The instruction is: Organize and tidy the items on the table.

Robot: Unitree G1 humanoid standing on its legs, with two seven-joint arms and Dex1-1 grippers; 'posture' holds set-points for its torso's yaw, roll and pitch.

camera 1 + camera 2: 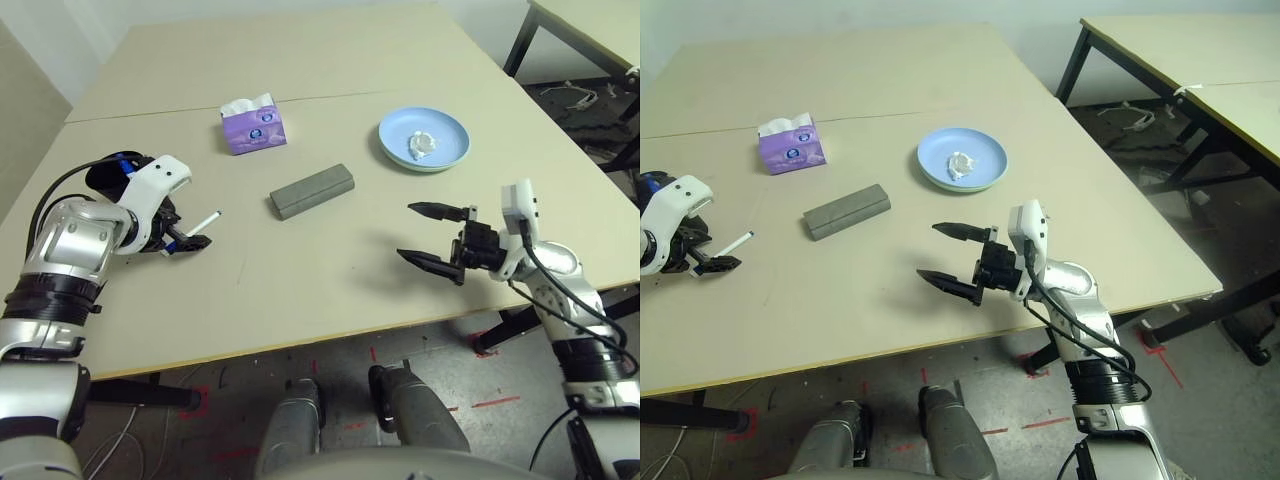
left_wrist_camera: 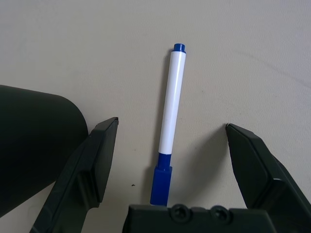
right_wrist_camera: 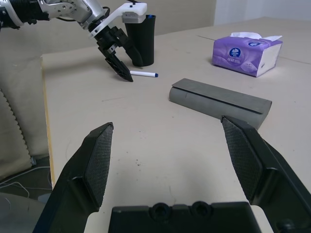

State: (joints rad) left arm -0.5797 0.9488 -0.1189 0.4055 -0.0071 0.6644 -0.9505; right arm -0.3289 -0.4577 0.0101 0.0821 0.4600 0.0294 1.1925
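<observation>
A white marker [image 1: 203, 222] with a blue cap lies flat on the table [image 1: 330, 290] at the left. My left gripper [image 2: 171, 124] is open and straddles the marker [image 2: 170, 111] without touching it. Just behind that hand stands the black cup [image 3: 141, 46], with something blue poking from its top. The grey glasses case [image 1: 312, 190] lies mid-table. A light-blue plate [image 1: 450, 128] at the back right holds the crumpled paper wad [image 1: 421, 145]. My right gripper [image 1: 406, 230] hovers open and empty over the table's front right, pointing toward the case [image 3: 218, 99].
A purple tissue pack [image 1: 253, 124] sits behind the case near the seam. The table's front edge runs just below both grippers. A second table [image 1: 1200, 60] stands off to the right.
</observation>
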